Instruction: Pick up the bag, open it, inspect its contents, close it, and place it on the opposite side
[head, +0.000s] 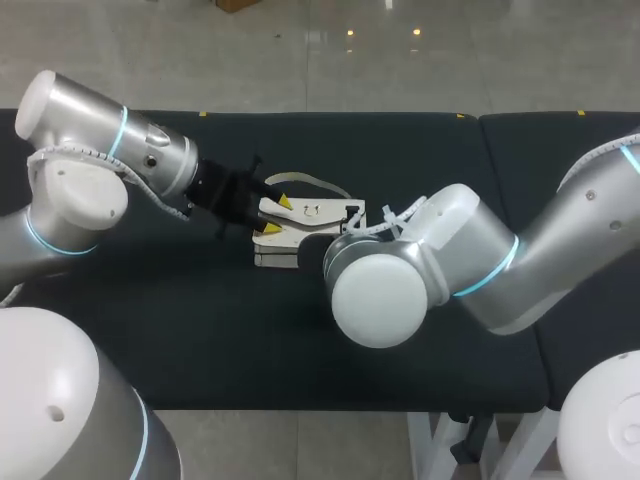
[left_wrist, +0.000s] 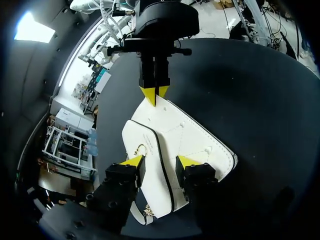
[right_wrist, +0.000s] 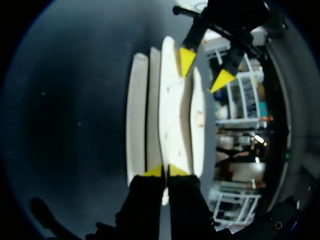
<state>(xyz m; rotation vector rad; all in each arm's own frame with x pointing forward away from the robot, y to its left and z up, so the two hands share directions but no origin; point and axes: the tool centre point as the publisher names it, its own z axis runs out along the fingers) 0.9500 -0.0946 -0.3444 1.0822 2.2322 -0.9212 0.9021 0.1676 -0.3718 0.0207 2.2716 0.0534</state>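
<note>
1. Right gripper (right_wrist: 164, 171): jaws together, pinching a thin white edge of the bag (left_wrist: 185, 135), probably the flap (right_wrist: 170, 100). The pinch must be firm and the pull slow and straight, or the edge slips out.
2. Left gripper (left_wrist: 160, 162): jaws apart, astride the bag's opposite end, not clamped. This reads as the opening step. I'd close left on the body below the flap line first, then let right peel.
3. Gold clasp (left_wrist: 141, 149) is just beside one left finger. Don't clamp on it.
4. Bag is mid-worktop between both grippers. Can't tell if it's resting or slightly lifted.
5. Strap (head: 310, 182) loops loose behind the bag, a snag risk on lift.
6. Worktop (head: 200, 330): both arms crowd the bag from either side, so wrist clearance is tight.
</note>
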